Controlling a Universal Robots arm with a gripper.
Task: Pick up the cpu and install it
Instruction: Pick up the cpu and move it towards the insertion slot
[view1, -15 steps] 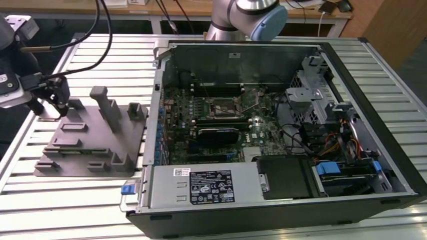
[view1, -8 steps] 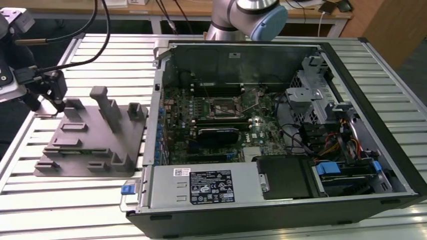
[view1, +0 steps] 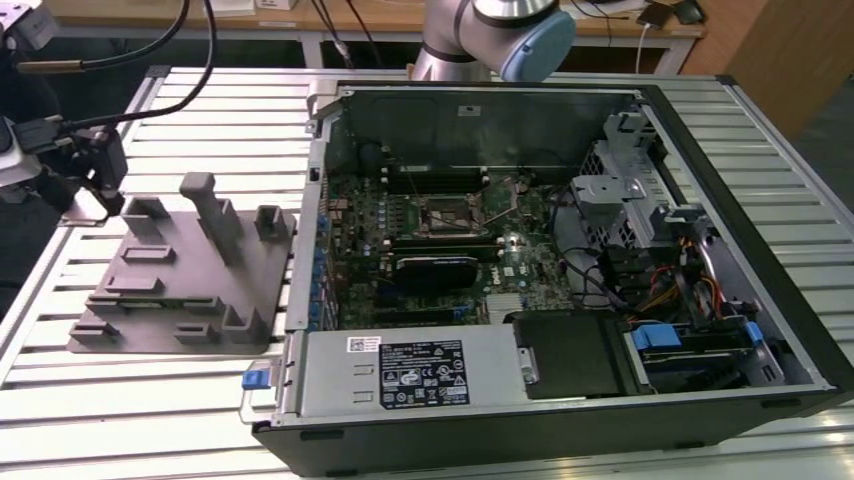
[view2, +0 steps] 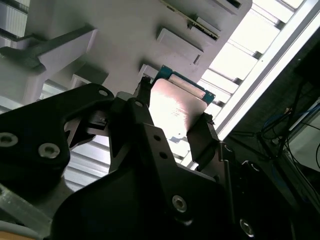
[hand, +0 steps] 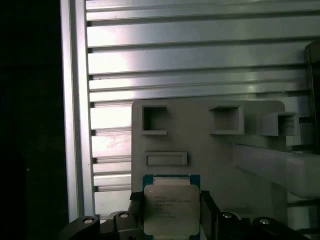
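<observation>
hand (hand: 171, 222) clamped on cpu (hand: 171, 205) by its two side edges, over grey fixture (hand: 220, 155) on slatted bench (hand: 200, 50)

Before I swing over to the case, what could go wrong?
The gripper pinches the cpu by two edges only, so a jerk could tilt or drop it. The fixture has a tall post between here and the case, so a low path might clip it. The socket lies deep inside; a tilted cpu may seat badly.
</observation>
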